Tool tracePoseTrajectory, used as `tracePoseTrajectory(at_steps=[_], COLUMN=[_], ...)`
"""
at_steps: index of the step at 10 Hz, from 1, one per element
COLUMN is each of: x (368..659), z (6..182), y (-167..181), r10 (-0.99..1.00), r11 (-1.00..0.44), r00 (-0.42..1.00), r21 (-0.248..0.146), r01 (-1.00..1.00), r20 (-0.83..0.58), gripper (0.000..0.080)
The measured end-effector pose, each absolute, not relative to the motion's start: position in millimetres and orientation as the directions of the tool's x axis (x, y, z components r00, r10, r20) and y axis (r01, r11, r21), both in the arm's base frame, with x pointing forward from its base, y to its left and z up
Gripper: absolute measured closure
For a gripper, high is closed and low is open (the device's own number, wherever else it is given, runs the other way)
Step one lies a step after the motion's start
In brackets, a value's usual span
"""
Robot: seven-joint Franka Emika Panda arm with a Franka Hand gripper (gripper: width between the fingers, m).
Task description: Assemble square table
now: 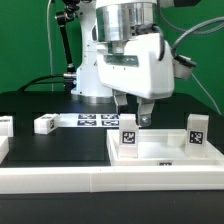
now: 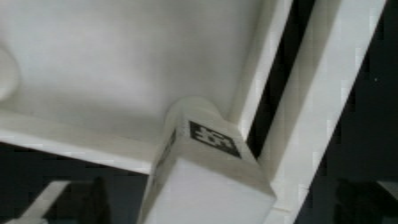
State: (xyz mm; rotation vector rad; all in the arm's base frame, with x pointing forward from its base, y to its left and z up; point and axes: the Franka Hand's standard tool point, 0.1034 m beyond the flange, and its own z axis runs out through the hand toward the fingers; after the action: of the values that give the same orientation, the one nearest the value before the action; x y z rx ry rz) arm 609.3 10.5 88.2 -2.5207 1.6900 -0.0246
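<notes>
Farthest out from the jaws, toward the exterior view's left, a short white blocky plastic loose leg [image 1: 5, 125] and a second loose leg [image 1: 45, 124] lie apart on the black table [image 1: 40, 105]. Closer in, the marker board [image 1: 95, 120] lies flat just beside the jaws. The Panda's two-finger gripper [image 1: 134, 114] hangs with its jaws spread wide and the upright leg's top between them. This leg [image 1: 128, 140] [image 2: 210, 150] is white, blocky and tagged. It sits at a corner of the white rimmed square plastic tabletop [image 1: 160, 152] [image 2: 107, 70]. Beyond the jaws, toward the exterior view's right, a far leg [image 1: 196, 130] stands on another corner. The step looks like seating the upright leg. Done well, the jaws would centre over it, close squarely on its flat sides, and keep it vertical so it turns in without tilting or shifting the slab.
</notes>
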Motion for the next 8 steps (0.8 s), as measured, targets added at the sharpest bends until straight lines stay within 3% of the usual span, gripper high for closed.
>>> tracePoseTrajectory(at_steps=[4,8], x=[609.4,608.3], z=[88.1,86.0], y=[8.8,9.4], r10=[-0.753,-0.493], r11=[-0.653,-0.868], r00=[0.658,0.87], r21=[-0.107,-0.083], r01=[-0.749,-0.489], r20=[-0.011,0.027], gripper=[0.0151,0.0151])
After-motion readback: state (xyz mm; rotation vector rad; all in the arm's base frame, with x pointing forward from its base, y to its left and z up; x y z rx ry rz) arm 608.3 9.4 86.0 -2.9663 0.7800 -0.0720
